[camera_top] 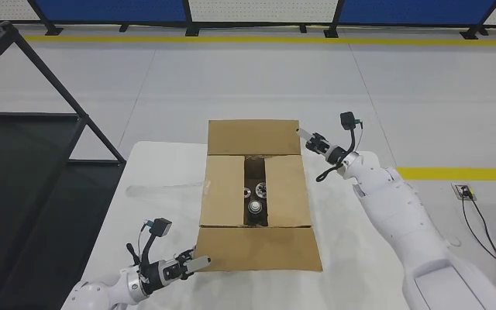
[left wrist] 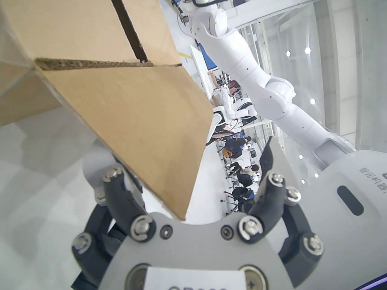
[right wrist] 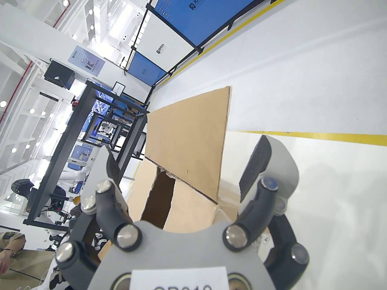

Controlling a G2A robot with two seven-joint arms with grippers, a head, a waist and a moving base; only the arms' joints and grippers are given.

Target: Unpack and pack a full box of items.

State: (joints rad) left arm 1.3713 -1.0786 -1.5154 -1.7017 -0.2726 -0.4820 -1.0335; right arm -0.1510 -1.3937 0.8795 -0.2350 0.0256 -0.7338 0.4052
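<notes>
Left gripper [left wrist: 193, 179] gapes wide and grips nothing; the near flap [left wrist: 145, 122] pokes its corner between the fingers. Right gripper [right wrist: 184, 161], equally spread and empty, sits at the far flap's [right wrist: 187, 140] right corner. The box [camera_top: 225, 190] stands mid-table [camera_top: 163, 225], its top slit running away from the robot, with white tabletop along both sides.

top: overhead, down | wrists: close, low, opposite box [camera_top: 232, 190] corners | shared: box

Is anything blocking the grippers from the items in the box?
Yes: two inner flaps of the box lie nearly shut over the items, leaving a narrow gap. Left gripper and right gripper are open, outside it.
</notes>
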